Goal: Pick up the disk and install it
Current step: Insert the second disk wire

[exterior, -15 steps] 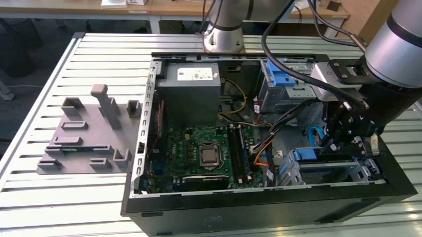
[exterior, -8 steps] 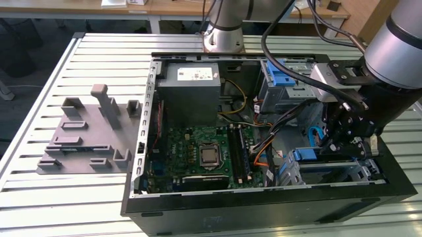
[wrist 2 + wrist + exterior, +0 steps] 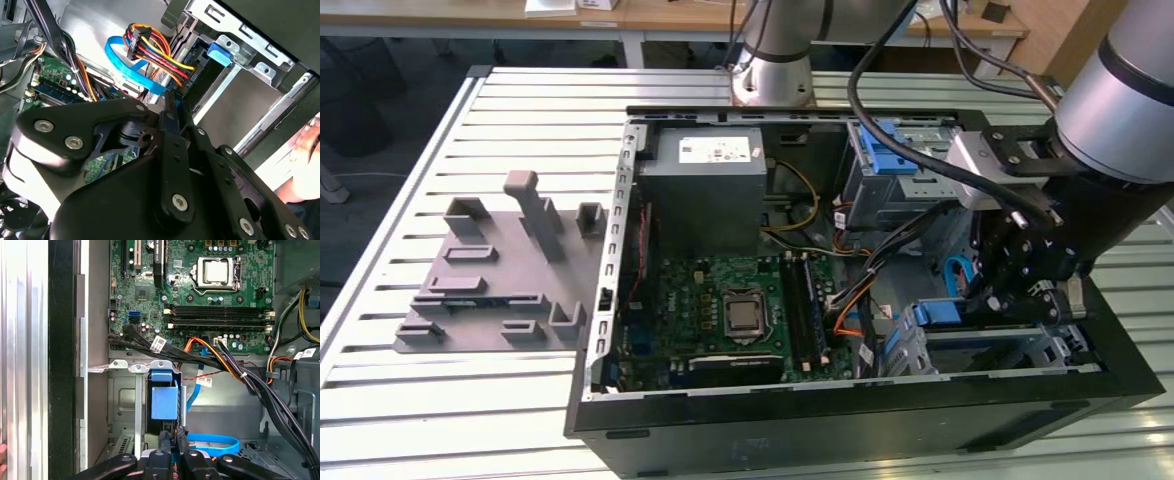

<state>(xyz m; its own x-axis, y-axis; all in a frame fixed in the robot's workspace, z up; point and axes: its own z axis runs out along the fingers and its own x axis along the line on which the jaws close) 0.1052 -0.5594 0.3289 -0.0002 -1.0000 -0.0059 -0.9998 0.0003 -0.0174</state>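
The disk's blue carrier bracket (image 3: 164,402) stands on edge in a dark slot of the silver drive cage (image 3: 122,405) at the front corner of the open computer case (image 3: 854,415). In the exterior view the blue bracket (image 3: 937,313) shows at the cage (image 3: 1047,350) just beside my gripper (image 3: 1007,310), which reaches down into the case. In both wrist views my gripper (image 3: 173,437) (image 3: 172,107) has its black fingers drawn close together on a thin blue edge of the disk's carrier (image 3: 169,102). The disk's metal body is hidden inside the slot.
A bundle of coloured power wires (image 3: 155,50) and a blue flat cable (image 3: 215,442) lie close to the fingers. The motherboard (image 3: 734,310), grey power supply box (image 3: 707,175) and upper cage with a blue latch (image 3: 894,150) crowd the case. A grey fixture (image 3: 494,270) sits on the table. A hand (image 3: 307,145) rests near the case edge.
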